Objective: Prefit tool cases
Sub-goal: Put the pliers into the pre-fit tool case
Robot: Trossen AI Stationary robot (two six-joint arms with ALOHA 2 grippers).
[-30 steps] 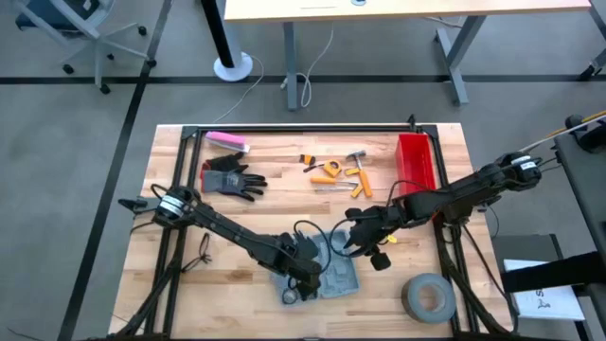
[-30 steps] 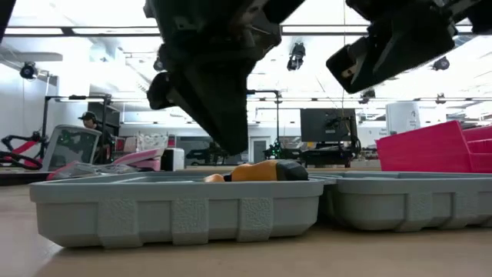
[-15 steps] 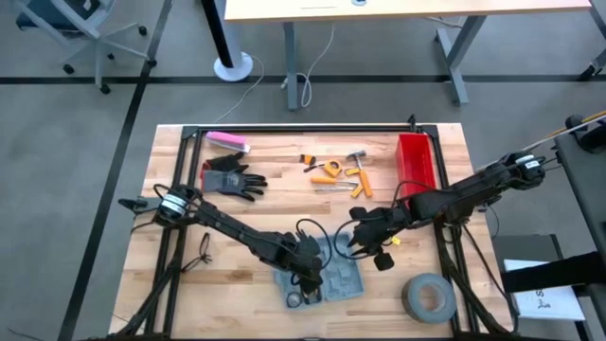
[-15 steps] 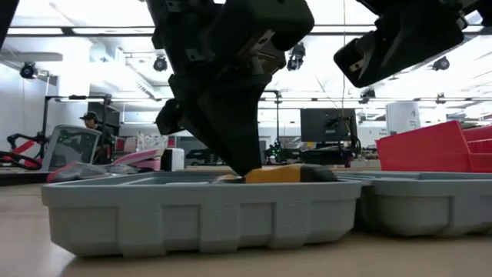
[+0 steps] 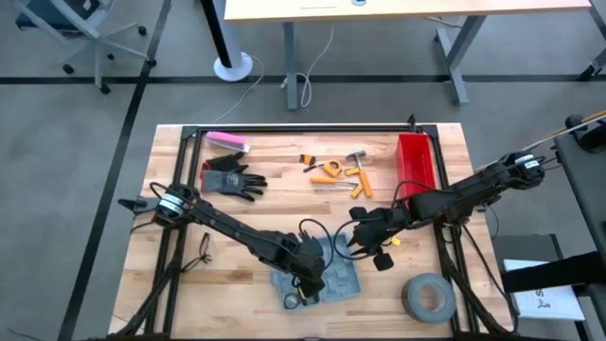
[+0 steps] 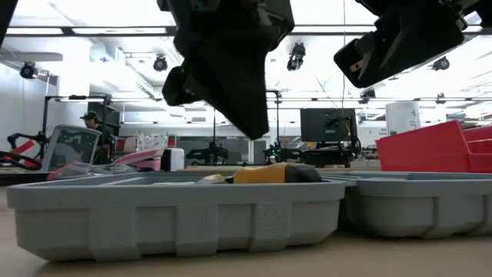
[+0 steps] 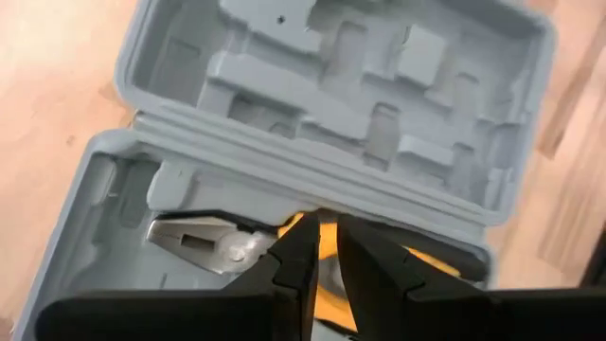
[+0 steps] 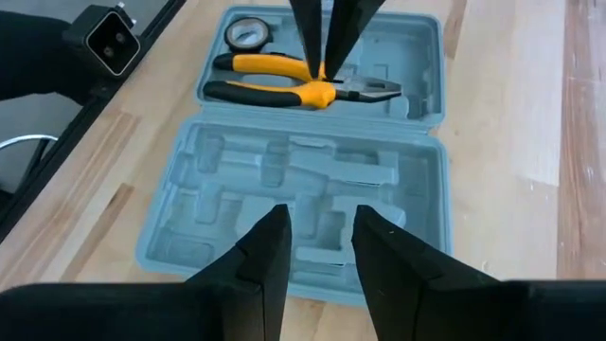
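Observation:
The grey-blue tool case (image 8: pixel 237 213) lies open, both halves flat on the wooden table (image 5: pixel 237 284). Yellow-handled pliers (image 8: pixel 284 92) and a round gauge (image 8: pixel 248 34) sit in moulded slots of one half; the other half (image 7: pixel 379 85) holds nothing. My left gripper (image 8: pixel 324 68) points down over the pliers' joint, shut, and hangs a little above them in the low view (image 6: pixel 257 132). My right gripper (image 8: pixel 322 223) hovers open above the unfilled half, nothing between its fingers.
A red bin (image 5: pixel 417 161) stands at the far right, and a grey tape roll (image 5: pixel 428 296) lies near the right front corner. Black gloves (image 5: pixel 232 178), a pink item (image 5: pixel 227 142) and loose orange-handled tools (image 5: pixel 341 170) lie toward the far edge. A person (image 6: pixel 88 119) sits far behind.
My left gripper dipped until its tips met the pliers in the case, then rose clear of them, staying shut. The case shifted a little on the table while this happened. My right gripper kept still.

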